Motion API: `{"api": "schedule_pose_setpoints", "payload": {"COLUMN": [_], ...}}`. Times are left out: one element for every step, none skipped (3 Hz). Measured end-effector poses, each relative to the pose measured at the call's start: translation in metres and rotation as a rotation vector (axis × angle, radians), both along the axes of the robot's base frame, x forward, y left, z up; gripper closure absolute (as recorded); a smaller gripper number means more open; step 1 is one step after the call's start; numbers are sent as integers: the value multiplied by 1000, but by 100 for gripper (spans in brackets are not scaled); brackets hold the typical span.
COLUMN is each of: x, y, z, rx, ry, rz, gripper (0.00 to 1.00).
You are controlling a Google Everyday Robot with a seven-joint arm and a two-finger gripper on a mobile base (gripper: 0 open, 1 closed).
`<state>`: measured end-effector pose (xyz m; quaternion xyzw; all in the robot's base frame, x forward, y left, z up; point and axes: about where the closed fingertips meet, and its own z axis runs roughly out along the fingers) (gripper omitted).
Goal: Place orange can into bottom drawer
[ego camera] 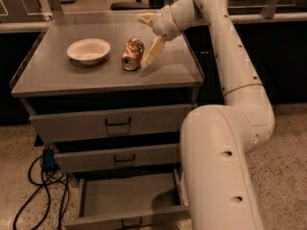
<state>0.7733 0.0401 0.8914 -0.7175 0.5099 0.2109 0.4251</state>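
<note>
Right beside the gripper's [142, 40] longer finger [153, 51], the orange can [133, 54] lies on its side on the cabinet top [96, 78], its silver end turned toward my camera and its dented body pointing away. I read the gripper as spread: one pale finger slants down to the surface along the can's flank, while the other juts out higher up and further back, above the can's far end, and nothing is pinched between them. I cannot tell whether the lower finger actually touches the can or only sits against its edge. On the can's other side from the gripper, near but apart from it, stands the white bowl [88, 50], upright. The arm [225, 56] reaches the gripper from the opposite side to the bowl, coming in over the edge of the cabinet top, and its thick lower link [220, 171] fills the foreground well below the gripper. Beneath the gripper and the tabletop, the top drawer [112, 123] and the middle drawer [120, 158] have their fronts flush with the cabinet. Lower again, the bottom drawer [127, 195] is pulled out toward me, a shallow grey tray partly hidden by the arm's lower link. Far from the gripper, down by the cabinet's foot on the bowl side, dark cables [36, 195] trail over the speckled floor [283, 152] from a blue plug [48, 158].
</note>
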Motion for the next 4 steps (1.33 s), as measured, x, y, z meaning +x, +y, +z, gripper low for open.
{"api": "schedule_pose_setpoints", "payload": {"x": [-3,-2,2,4], "y": [2,3,16,22], "z": [-8,-8,2,7], "rx": [9,9,76,110], "ry": [24,20,41,54], "rz": [27,23,4,-5], "gripper": [0,0,0,0]}}
